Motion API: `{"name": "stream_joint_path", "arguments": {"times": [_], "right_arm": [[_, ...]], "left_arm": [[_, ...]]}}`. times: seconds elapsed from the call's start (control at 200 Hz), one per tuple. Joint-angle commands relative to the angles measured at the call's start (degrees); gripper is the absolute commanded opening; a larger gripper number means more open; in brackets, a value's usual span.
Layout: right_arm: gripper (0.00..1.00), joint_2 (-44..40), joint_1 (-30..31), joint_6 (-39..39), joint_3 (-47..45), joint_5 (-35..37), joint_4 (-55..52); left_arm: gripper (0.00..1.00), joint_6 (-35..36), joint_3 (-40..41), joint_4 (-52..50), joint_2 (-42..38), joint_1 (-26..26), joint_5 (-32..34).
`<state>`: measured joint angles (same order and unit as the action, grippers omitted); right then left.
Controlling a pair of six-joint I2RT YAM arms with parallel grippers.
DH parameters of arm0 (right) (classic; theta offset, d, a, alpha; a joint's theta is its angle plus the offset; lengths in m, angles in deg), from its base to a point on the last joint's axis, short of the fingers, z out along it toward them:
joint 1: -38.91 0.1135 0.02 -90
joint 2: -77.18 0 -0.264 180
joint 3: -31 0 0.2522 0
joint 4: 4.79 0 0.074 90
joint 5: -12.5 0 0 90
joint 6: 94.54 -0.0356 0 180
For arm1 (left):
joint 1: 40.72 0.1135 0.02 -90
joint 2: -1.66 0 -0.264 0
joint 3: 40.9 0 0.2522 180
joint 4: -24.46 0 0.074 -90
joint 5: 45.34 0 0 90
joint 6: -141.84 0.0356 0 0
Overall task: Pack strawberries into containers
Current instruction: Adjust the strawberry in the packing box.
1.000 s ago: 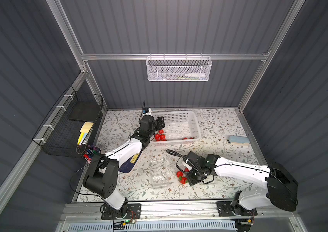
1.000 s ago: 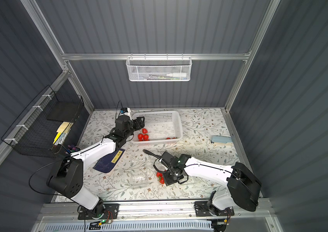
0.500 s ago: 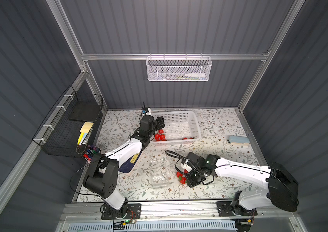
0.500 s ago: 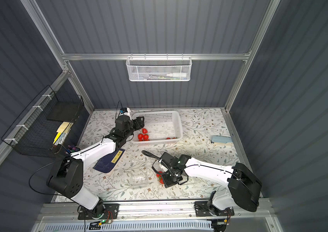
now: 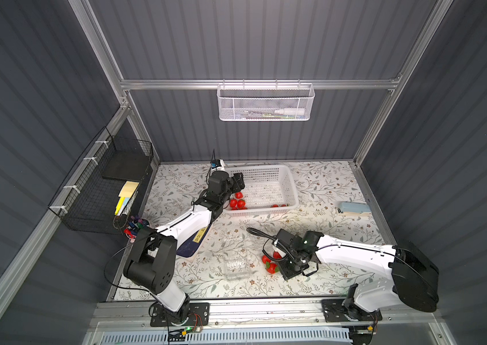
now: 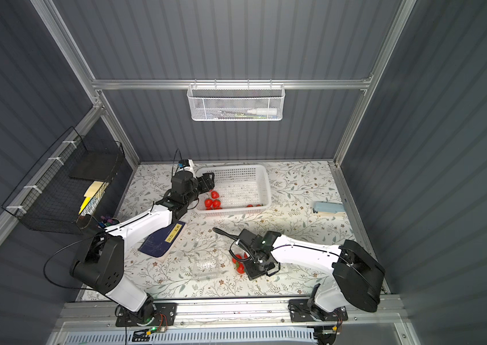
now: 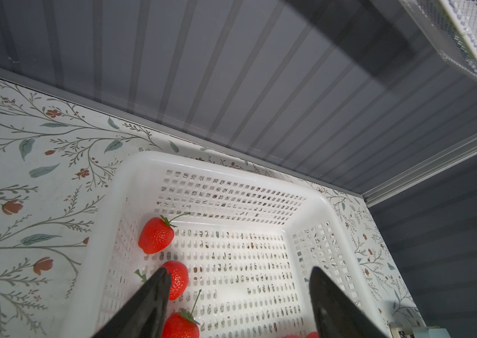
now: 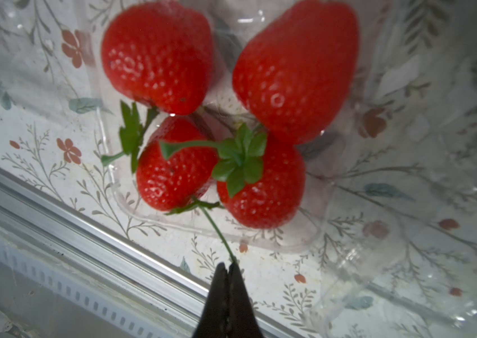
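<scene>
- Reaching left across the near table (image 5: 325, 191), right arm (image 5: 355, 254) lies low; right gripper (image 8: 228, 267) pressed together, a stem (image 8: 216, 231) touching its tips.
- Four strawberries (image 8: 263, 190) sit in clear container (image 8: 260, 237), near centre.
- Left arm (image 5: 188, 221) stretched far; left gripper (image 7: 240, 273) spread above white basket (image 7: 143, 164) holding more berries (image 7: 156, 238).

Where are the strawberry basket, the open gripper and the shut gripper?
Basket (image 5: 293, 185): in a top view, right rim.
Left gripper (image 7: 240, 272): left wrist view, between open fingertips.
Right gripper (image 8: 228, 264): right wrist view, tips pinching a strawberry (image 8: 173, 169) stem.
</scene>
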<state>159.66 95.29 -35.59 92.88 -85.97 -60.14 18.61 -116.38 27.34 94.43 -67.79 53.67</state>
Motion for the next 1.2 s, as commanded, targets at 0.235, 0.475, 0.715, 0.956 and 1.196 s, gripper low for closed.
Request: {"name": "stream_joint_path", "arguments": {"times": [0.235,0.475,0.715,0.956,1.196], "right_arm": [[0.00,0.3,-2.3,0.4,2.2,2.8,-1.0],[0.00,1.5,-2.7,0.6,2.9,1.8,-0.3],[0.00,1.3,-2.8,1.3,4.2,0.8,-1.9],[0.11,-0.7,-2.5,0.8,3.2,-0.6,-4.2],[0.03,-4.2,0.0,-1.8,-1.7,-5.8,-0.4]], "left_arm": [[0.77,0.9,-0.7,-0.3,0.5,-0.4,0.3],[0.77,1.0,-0.7,-0.2,0.8,-0.4,0.2],[0.77,1.0,-0.3,-0.6,0.3,-0.4,0.2],[0.77,0.9,-0.3,-0.4,0.7,-0.4,0.1],[0.77,1.0,-0.3,-0.6,0.9,-0.4,0.1]]}}
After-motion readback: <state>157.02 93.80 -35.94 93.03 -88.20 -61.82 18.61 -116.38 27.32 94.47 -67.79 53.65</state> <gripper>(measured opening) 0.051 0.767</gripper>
